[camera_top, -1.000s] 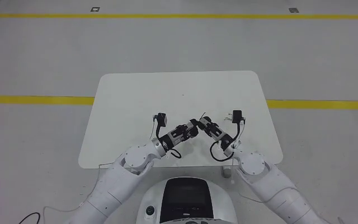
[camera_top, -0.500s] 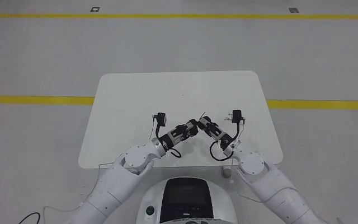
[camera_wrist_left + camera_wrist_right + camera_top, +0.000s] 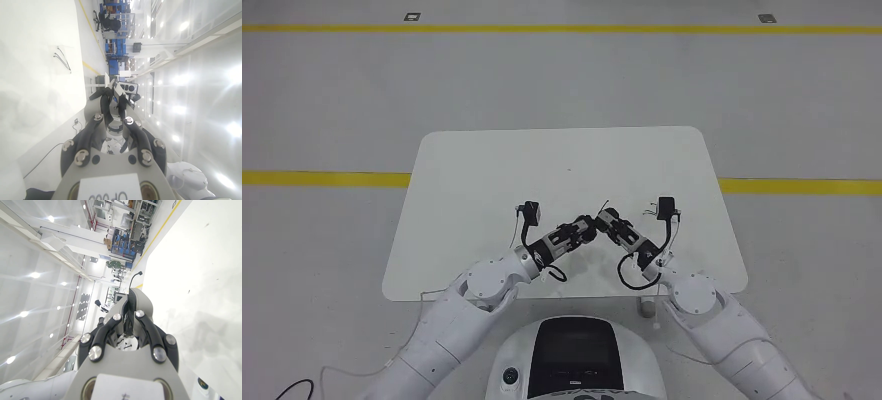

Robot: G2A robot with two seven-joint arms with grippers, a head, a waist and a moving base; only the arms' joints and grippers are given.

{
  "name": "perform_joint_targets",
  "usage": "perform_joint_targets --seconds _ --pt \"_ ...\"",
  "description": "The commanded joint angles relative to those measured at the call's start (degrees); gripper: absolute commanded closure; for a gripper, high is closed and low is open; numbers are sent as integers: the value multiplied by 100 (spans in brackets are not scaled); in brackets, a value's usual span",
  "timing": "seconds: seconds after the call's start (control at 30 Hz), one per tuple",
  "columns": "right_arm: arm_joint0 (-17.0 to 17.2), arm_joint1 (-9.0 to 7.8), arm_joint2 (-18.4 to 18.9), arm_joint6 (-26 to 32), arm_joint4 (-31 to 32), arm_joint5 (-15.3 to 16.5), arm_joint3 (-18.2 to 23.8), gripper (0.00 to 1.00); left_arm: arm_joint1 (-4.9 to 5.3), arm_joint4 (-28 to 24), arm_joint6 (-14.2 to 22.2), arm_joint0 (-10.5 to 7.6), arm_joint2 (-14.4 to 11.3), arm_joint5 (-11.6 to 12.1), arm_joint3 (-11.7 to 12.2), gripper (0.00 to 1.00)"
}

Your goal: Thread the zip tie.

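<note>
My two grippers meet tip to tip above the middle of the white table (image 3: 492, 170), near its front edge. The right gripper (image 3: 130, 294) is shut on a thin black zip tie (image 3: 132, 279). The strip curves out past the fingertips and ends in its small head. In the top view the right gripper (image 3: 604, 220) comes in from the right and the left gripper (image 3: 585, 230) from the left. The left gripper (image 3: 111, 91) has its fingers drawn nearly together at the tips.
Spare black zip ties (image 3: 62, 59) lie on the table farther out. The right arm's wrist camera (image 3: 128, 88) sits to the right of the meeting point. Bare tabletop lies to the left, to the right and beyond the grippers.
The right gripper has hardly moved. It stays shut while the left one closes, and the left arm has hardly moved.
</note>
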State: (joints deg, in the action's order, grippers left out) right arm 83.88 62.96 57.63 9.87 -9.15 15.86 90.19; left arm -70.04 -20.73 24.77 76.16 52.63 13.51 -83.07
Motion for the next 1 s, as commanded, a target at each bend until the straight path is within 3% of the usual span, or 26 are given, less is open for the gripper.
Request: perform_joint_targets --seconds 0.0,0.3,0.33,0.37,0.4,0.67,0.8,0.97 --pt "11 7 20 8 13 -15 10 100 0 25 8 -12 -7 -13 7 100" --pt "87 47 122 29 50 -65 76 100 15 54 56 -6 15 -4 4 100" --pt "93 50 133 36 49 -69 79 87 16 55 60 -4 18 -2 5 100" --pt "100 55 151 44 46 -81 82 56 18 51 64 0 23 4 6 100" --pt "106 58 165 48 42 -93 83 0 20 46 68 3 28 10 7 100" --pt "246 54 446 37 -29 -138 87 0 56 62 153 58 118 52 -11 100" --pt "377 -1 802 435 -349 -269 72 0 91 -21 274 110 225 51 -68 100" --pt "377 -1 802 435 -349 -269 72 0 113 46 342 120 255 -27 -79 100"
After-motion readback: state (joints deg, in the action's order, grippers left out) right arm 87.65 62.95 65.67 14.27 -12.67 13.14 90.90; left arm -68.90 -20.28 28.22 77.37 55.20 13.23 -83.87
